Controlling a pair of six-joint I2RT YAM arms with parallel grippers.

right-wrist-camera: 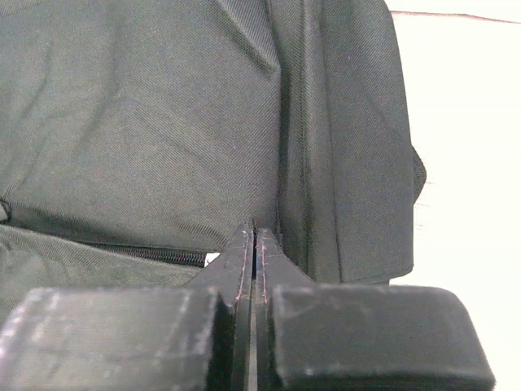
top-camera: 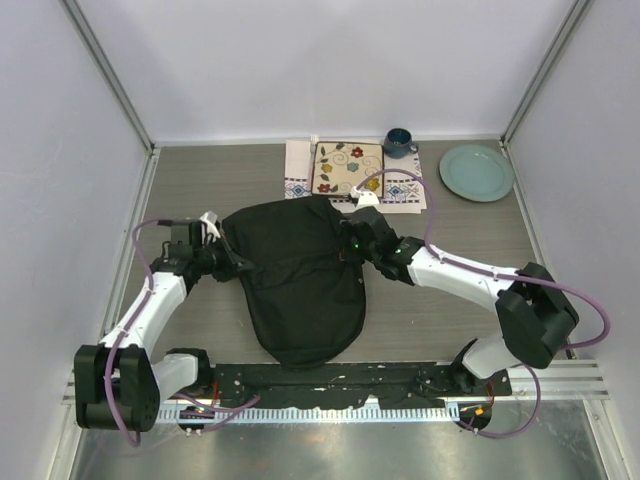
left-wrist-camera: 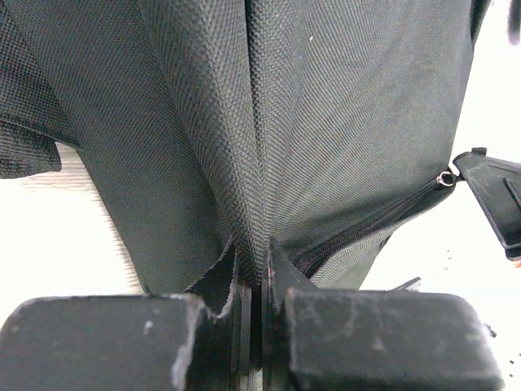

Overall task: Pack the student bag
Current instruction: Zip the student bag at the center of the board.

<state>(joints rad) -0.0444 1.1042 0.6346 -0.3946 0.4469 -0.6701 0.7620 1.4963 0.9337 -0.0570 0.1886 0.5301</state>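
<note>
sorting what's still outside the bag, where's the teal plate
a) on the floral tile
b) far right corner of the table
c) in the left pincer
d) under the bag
b, the teal plate lies alone at the far right corner, just right of the blue mug

The top view looks down on the counter (top-camera: 200,180). Wrist views sit close, the student bag (top-camera: 300,290), shared by all three, just ahead of left claw (left-wrist-camera: 255,273) and right claw (right-wrist-camera: 254,252).
</note>
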